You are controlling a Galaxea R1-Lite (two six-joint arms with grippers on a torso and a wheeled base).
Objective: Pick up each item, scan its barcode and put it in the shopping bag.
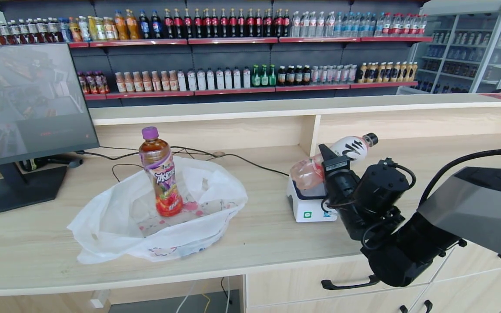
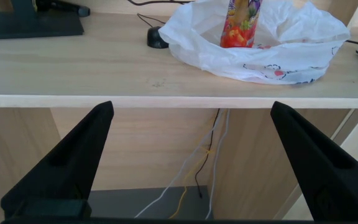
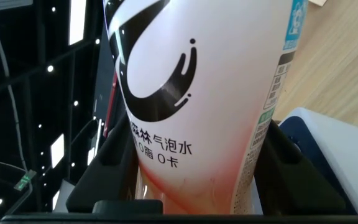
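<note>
My right gripper (image 1: pixel 329 164) is shut on a pink drink bottle (image 1: pixel 333 158) with a white label and black cap, held tilted just above the white barcode scanner (image 1: pixel 309 204). In the right wrist view the bottle (image 3: pixel 197 93) sits between my fingers (image 3: pixel 291 149), with the scanner (image 3: pixel 334 143) below it. A tea bottle (image 1: pixel 160 174) with a purple cap stands upright inside the white shopping bag (image 1: pixel 111 217) on the counter. My left gripper (image 2: pixel 191 162) is open, held below the counter's front edge, facing the bag (image 2: pixel 272 43) and the tea bottle (image 2: pixel 241 22).
A monitor (image 1: pixel 24 100) on a black stand occupies the counter's left end, with a black mouse (image 2: pixel 157 38) and cables behind the bag. A raised shelf and divider (image 1: pixel 315 126) run along the back. Drawers with black handles (image 1: pixel 348 284) sit under the counter.
</note>
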